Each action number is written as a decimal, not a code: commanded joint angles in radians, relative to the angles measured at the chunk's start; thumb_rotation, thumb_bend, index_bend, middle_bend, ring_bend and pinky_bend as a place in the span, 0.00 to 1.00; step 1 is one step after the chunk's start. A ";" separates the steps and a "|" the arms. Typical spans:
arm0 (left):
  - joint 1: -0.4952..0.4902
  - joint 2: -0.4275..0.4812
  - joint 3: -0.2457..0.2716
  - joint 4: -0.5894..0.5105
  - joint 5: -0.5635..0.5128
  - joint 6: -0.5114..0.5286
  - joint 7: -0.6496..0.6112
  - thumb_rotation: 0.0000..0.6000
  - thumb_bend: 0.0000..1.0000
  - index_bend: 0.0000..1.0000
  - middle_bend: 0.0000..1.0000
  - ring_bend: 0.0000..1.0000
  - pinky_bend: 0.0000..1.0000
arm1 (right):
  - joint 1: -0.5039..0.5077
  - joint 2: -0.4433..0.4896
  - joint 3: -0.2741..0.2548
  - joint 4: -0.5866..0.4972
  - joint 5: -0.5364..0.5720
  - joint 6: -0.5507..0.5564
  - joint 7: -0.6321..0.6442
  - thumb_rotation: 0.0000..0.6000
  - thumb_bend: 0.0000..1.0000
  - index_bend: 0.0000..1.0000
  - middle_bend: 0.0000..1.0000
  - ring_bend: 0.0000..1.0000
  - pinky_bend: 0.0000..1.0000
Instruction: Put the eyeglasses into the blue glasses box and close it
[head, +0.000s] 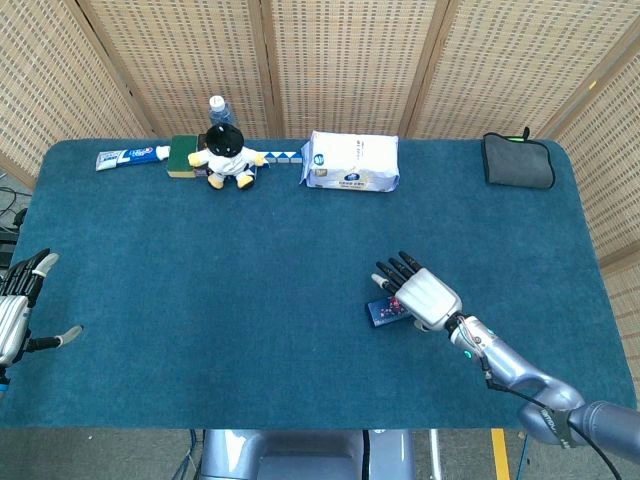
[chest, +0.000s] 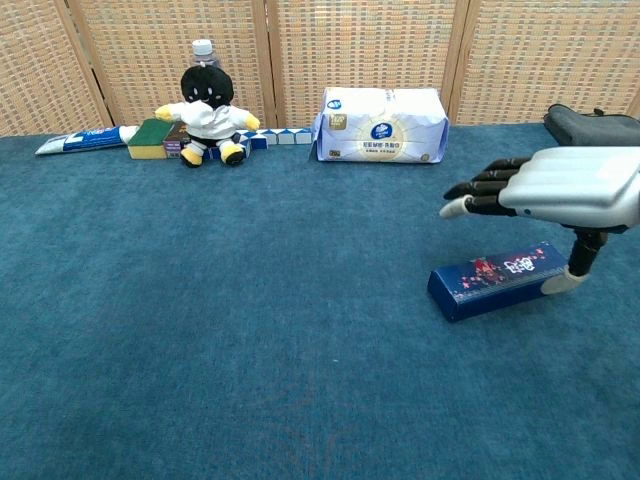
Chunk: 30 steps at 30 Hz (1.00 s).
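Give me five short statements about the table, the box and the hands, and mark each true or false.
1. The blue glasses box lies closed on the table. True.
2. The right hand grips the box. False: it hovers above it, fingers spread.
3. The left hand holds the eyeglasses. False: it holds nothing, at the table's edge.
4. The plush doll sits by the far edge. True.
5. The tissue pack lies on the box. False: it lies well behind it.

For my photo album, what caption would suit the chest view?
Robot's right hand hovers, fingers spread, above a closed blue glasses box on a blue table.
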 joint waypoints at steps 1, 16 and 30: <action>0.000 -0.001 0.000 0.000 -0.001 0.000 0.002 1.00 0.00 0.00 0.00 0.00 0.00 | 0.029 -0.002 -0.027 0.028 0.022 -0.062 0.017 1.00 0.00 0.00 0.00 0.00 0.03; -0.002 -0.002 -0.004 0.004 -0.010 -0.006 0.002 1.00 0.00 0.00 0.00 0.00 0.00 | 0.035 -0.128 -0.038 0.186 -0.023 -0.008 0.086 1.00 0.08 0.06 0.11 0.00 0.02; -0.001 -0.003 -0.004 0.006 -0.012 -0.006 -0.001 1.00 0.00 0.00 0.00 0.00 0.00 | 0.020 -0.199 -0.036 0.282 -0.045 0.067 0.174 1.00 0.34 0.47 0.52 0.10 0.03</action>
